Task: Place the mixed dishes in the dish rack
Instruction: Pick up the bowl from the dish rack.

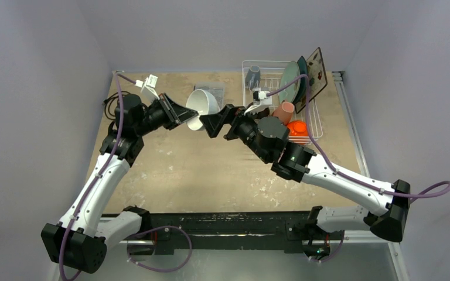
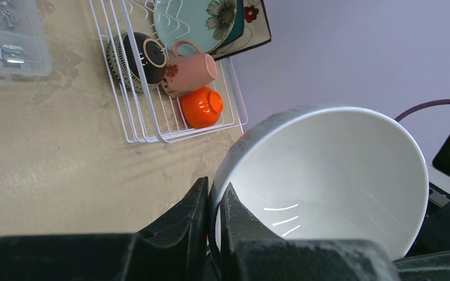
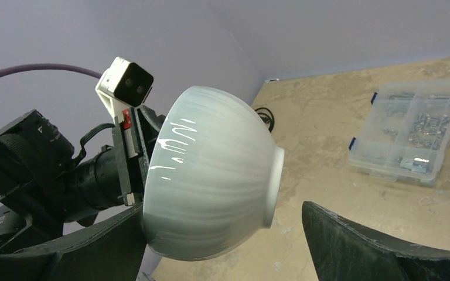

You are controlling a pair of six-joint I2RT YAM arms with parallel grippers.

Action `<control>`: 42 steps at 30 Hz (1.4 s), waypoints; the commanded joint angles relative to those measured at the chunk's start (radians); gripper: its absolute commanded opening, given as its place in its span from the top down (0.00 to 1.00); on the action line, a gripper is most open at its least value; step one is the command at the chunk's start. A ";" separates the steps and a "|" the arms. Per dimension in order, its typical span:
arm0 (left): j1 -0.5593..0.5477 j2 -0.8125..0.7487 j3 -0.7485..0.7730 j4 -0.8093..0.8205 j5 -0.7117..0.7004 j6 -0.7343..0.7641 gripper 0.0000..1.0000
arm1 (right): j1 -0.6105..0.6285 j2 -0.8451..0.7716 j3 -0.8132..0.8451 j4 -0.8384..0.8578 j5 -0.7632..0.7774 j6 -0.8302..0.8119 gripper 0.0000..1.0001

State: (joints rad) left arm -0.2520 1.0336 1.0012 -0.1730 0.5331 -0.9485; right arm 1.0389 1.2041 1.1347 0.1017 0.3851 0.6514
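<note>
Dish rack (image 1: 269,62) at the back, white bowl (image 1: 202,105) up in the air beside it.
The left gripper (image 2: 214,222) pinches the bowl's rim, and the right gripper (image 3: 220,211) stands wide at the bowl's side.

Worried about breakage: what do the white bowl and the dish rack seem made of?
White bowl: probably glazed ceramic, glossy, with sharp highlights and a thick foot ring. Dish rack: likely white-coated metal wire, judging by thin smooth bent rods.
</note>
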 commanded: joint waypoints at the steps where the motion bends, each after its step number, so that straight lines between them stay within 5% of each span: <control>1: -0.004 -0.012 0.007 0.118 0.046 -0.023 1.00 | 0.003 0.022 0.045 0.025 -0.050 0.028 0.01; 11: -0.004 -0.014 0.004 0.108 0.035 -0.011 1.00 | 0.002 0.022 0.033 0.042 -0.042 0.127 0.01; 15: -0.007 -0.017 -0.003 0.103 0.030 -0.006 1.00 | 0.003 0.029 0.029 0.072 -0.019 0.126 0.10; 20: -0.009 -0.017 -0.003 0.096 0.032 0.001 1.00 | 0.001 0.066 0.061 0.091 -0.034 0.098 0.05; 22: -0.009 -0.016 0.000 0.082 0.027 0.013 1.00 | 0.002 0.071 0.065 0.104 -0.035 0.089 0.13; 25: -0.008 -0.011 0.001 0.070 0.022 0.023 1.00 | 0.001 0.084 0.081 0.095 -0.044 0.080 0.41; 29: -0.011 0.007 0.019 0.047 0.024 0.035 1.00 | -0.003 0.098 0.097 0.071 -0.077 0.042 1.00; 31: -0.010 0.018 0.041 0.015 0.022 0.051 0.96 | -0.009 0.089 0.093 0.072 -0.090 0.021 1.00; 37: -0.010 0.044 0.076 -0.072 -0.006 0.069 0.53 | -0.092 0.033 0.042 0.067 -0.158 0.089 1.00; 42: -0.008 0.049 0.122 -0.189 -0.076 0.133 0.42 | -0.236 -0.019 -0.004 -0.025 -0.209 0.124 1.00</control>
State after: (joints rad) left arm -0.2584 1.0824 1.0451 -0.2707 0.5190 -0.8883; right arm 0.9024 1.2652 1.1385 0.0902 0.2058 0.7452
